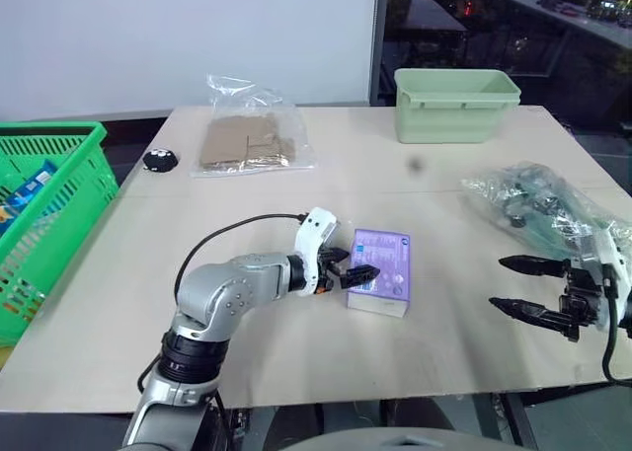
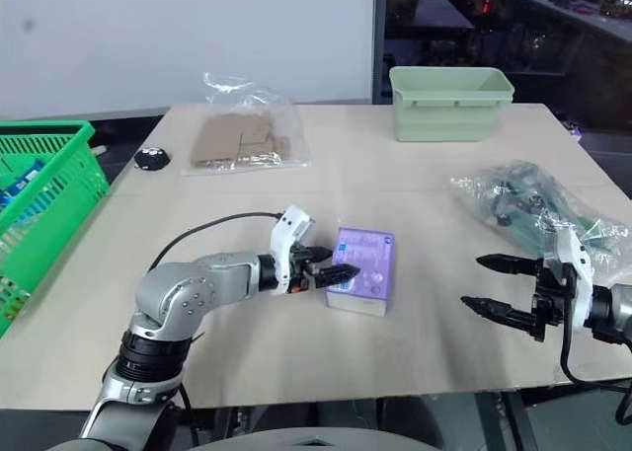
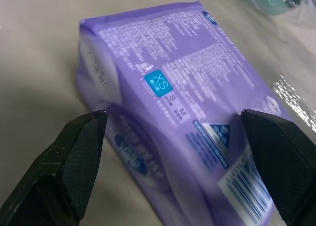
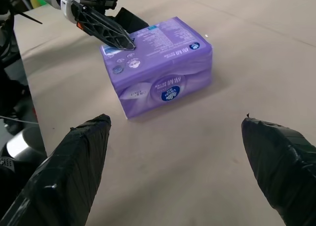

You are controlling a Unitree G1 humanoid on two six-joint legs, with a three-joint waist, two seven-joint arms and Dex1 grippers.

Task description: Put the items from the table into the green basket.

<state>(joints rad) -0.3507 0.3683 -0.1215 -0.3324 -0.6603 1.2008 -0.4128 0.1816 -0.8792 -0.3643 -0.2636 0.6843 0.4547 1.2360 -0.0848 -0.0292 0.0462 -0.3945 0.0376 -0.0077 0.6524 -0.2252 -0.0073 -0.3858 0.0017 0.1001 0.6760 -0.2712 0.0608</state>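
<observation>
The left gripper sits at the centre of the frame, its two black fingers spread wide at the near-left end of the purple box; one finger lies over the top face, the other beside the end, and whether they touch the wrapper I cannot tell. Nothing is clamped. The box is a soft, glossy plastic-wrapped pack, rectangular with rounded corners, covered in small white print, a barcode and a blue size patch. It lies flat on the surface, a pale beige wood-look board with a faint seam across it.

At the right edge of the frame the right gripper hovers low over the board, released, its pointed black fingers wide apart and aimed left towards the box, well apart from it. Just behind it lies the bag, crinkly clear film holding green and dark objects, at the right of the frame.

Nothing stands between either gripper and the box. A black cable loops over the left forearm.

In the upper middle lies a clear pouch holding flat brown card pieces. Left of it is a small black round thing. At the upper right stands a pale sage tub, solid-walled with a rolled rim.

At the left edge, off the board's side, stands the basket, bright green plastic lattice, with blue packaging inside.
</observation>
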